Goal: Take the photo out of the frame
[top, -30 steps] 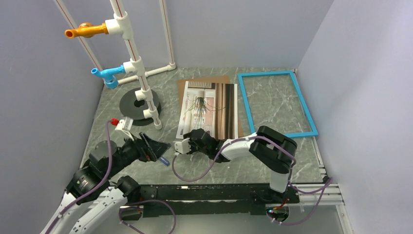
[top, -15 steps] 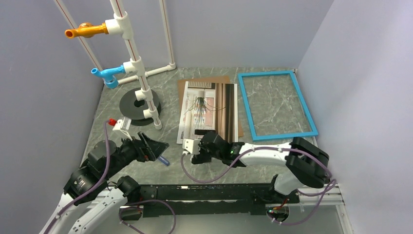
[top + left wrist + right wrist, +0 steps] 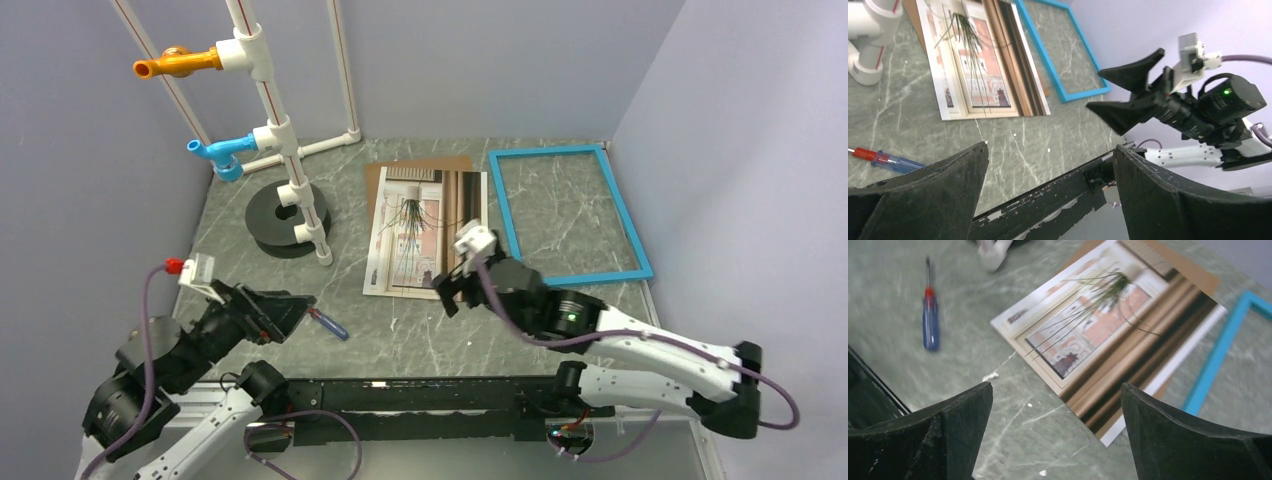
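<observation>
Photo point(image 3: 428, 235) out; frame point(image 3: 545, 152) beside photo. Right end effector point(image 3: 1055, 387) above photo's near edge, wide open, empty; left end effector point(image 3: 1050, 146) off to the left, also wide open, empty. Best: rise straight, don't snag paper.

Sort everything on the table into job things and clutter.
Job: photo, frame, backing board under the photo.
Clutter: screwdriver, pipe stand.

No text, label, brand or number is showing legibly anywhere; the photo point(image 3: 426, 232) is displaying only a plant and window scene.
</observation>
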Robot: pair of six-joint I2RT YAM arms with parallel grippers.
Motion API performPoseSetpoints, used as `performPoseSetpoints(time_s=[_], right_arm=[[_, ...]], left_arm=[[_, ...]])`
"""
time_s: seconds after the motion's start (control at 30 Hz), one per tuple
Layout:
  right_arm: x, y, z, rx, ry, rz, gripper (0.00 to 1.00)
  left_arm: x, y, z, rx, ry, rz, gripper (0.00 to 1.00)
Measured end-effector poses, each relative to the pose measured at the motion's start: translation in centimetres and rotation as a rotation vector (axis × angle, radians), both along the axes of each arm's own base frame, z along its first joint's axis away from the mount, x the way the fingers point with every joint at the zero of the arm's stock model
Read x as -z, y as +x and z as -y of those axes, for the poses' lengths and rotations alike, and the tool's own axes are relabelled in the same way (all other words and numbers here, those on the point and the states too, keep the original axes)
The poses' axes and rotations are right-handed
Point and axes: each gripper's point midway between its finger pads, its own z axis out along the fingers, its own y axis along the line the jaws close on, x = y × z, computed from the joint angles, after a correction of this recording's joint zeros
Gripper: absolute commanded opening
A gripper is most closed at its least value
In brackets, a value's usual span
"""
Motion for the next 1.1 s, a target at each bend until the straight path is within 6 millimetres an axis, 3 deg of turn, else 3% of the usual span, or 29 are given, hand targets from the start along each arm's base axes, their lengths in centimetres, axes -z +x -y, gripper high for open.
performPoseSetpoints(time_s=[0.17,0.37,0.6,0.77,1.1], right_arm=[[-5.8,-0.2,5.8,0.281,0.263,-0.065,1.0],[-8.1,-1.6,12.1,0.459,0.455,-0.111,1.0],[-12.6,-2.4,18.4,0.589,0.641,-0.053,1.0],[-13.2,-2.4,20.5,0.644,0.66,-0.014,1.0],[-12.9,-2.0,20.5,0.634,0.621,0.048,1.0]], left_arm=[[-2.1,-1.0,-1.9,-0.051,-0.054,0.071,0.98],[-4.2,-2.0,-4.0,-0.109,-0.103,0.142,0.98],[-5.7,-2.3,-5.8,-0.174,-0.107,0.19,0.98],[-5.8,-2.2,-6.8,-0.215,-0.089,0.222,0.99],[-6.2,-2.0,-7.9,-0.266,-0.059,0.259,0.99]])
